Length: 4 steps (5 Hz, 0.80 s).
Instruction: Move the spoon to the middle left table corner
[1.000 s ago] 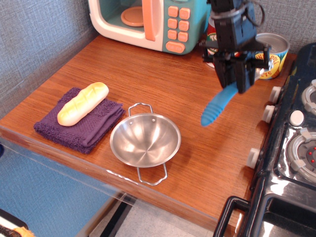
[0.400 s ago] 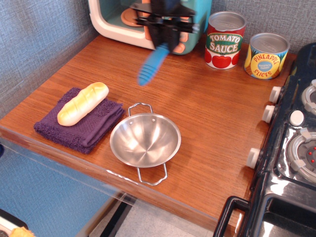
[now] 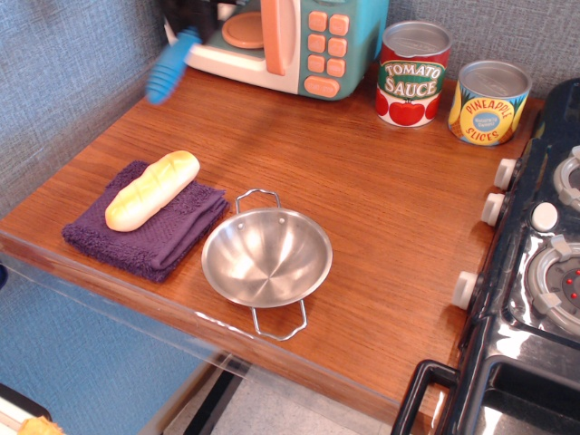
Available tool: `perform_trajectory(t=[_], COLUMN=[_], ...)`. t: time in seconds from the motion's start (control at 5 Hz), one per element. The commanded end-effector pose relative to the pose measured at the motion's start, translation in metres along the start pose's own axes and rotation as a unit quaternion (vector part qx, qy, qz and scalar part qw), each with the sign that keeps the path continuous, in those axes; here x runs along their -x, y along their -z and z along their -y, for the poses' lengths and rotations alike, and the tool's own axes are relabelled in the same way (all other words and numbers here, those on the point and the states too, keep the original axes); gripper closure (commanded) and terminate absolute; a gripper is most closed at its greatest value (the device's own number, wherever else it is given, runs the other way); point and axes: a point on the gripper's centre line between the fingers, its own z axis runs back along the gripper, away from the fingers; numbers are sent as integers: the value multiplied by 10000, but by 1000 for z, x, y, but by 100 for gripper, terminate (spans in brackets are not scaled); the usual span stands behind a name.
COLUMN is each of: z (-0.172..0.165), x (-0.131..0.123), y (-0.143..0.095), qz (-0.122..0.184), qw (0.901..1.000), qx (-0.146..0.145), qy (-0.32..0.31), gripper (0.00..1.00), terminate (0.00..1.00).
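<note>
The pincer [image 3: 192,18] has carried the spoon [image 3: 172,68] from the right, past the cans, to the counter's [image 3: 381,190] far left edge.

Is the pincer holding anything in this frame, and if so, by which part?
The spoon hangs in the air at the table's far left, blue handle down. Its head end runs up into the dark pincer, so it is apparently held there, though the contact is hidden.

At 11 o'clock the gripper [image 3: 192,13] is cut by the top edge, its jaws unreadable. The spoon [image 3: 172,66] is motion-blurred, its head hidden. At 3 o'clock the stove [image 3: 535,272] runs off frame.
</note>
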Motion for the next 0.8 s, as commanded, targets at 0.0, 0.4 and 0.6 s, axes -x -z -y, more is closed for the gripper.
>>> perform_trajectory(t=[0.0, 0.4, 0.6], z=[-44, -40, -45], x=[3, 29, 34], y=[11, 57, 63], qz=[-147, -752, -851], qw=[9993, 9927, 9918], qx=[-200, -577, -717], qy=[272, 749, 631], gripper=[100, 100, 100], terminate=[0, 0, 0])
